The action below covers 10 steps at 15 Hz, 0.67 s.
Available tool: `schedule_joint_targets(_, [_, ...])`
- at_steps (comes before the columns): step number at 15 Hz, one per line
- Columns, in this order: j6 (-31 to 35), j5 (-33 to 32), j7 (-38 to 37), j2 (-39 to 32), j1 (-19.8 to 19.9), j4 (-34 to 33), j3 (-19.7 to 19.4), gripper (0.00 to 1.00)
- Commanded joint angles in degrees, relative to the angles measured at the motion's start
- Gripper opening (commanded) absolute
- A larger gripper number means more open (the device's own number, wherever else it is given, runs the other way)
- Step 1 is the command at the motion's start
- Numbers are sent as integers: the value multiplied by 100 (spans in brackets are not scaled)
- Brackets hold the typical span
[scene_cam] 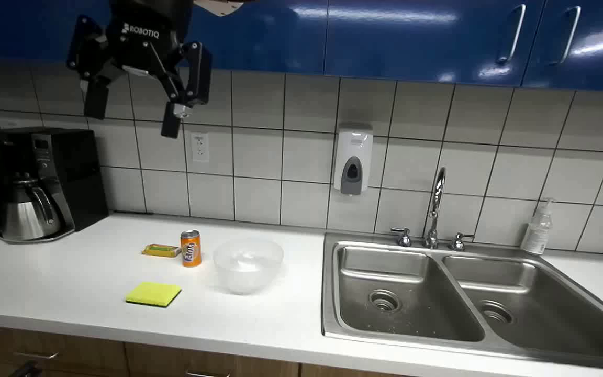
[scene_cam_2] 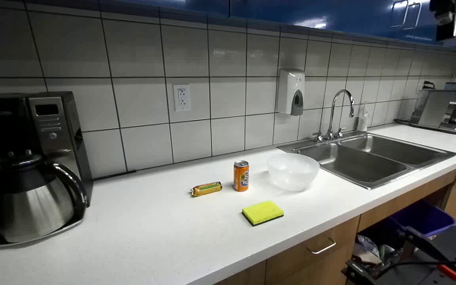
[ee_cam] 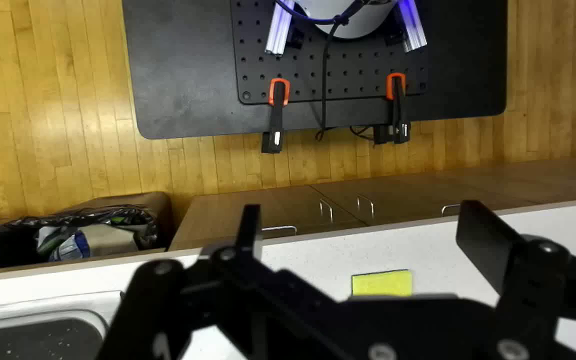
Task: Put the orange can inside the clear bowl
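The black two-fingered Robotiq hand (scene_cam: 133,124) hangs high above the white counter (scene_cam: 71,275), its fingers (scene_cam: 97,100) spread well apart. Lower down, wood-grain drawer fronts (scene_cam: 249,356) with slim metal handles sit under the counter's front edge.

Nearest that edge lies a flat, square, yellow-green sponge (scene_cam: 154,292) with a dark underside; in the wrist view the hand covers part of it. Behind the sponge and to its right, in both exterior views, stands a wide, round, translucent whitish bowl (scene_cam: 248,268). Near the bowl, outside it and apart from it, the small cylindrical orange metal can (scene_cam: 190,248) with a silvery top stands upright on the counter. On the can's other side lies a small oblong bar in a yellow wrapper (scene_cam_2: 206,189), just clear of the can in an exterior view.

Toward the back come a black-and-steel coffee maker (scene_cam: 79,167) and a double-basin stainless steel sink (scene_cam: 330,293) with a curved chrome faucet (scene_cam: 434,209). Beyond them rises a light grey tiled wall (scene_cam: 259,152) carrying a white-and-grey soap dispenser (scene_cam: 353,157), with glossy blue cabinets (scene_cam: 411,42) above.
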<state>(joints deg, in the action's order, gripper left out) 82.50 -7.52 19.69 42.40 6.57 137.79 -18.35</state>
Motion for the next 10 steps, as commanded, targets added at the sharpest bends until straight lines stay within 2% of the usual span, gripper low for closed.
schedule_joint_targets(1, [-3,16,19,-15,35,-7,27,100])
schedule_joint_targets(7, [-3,16,19,-15,35,-8,26,100])
schedule_joint_targets(10, [350,-66,-154,-76,72,272,91,100])
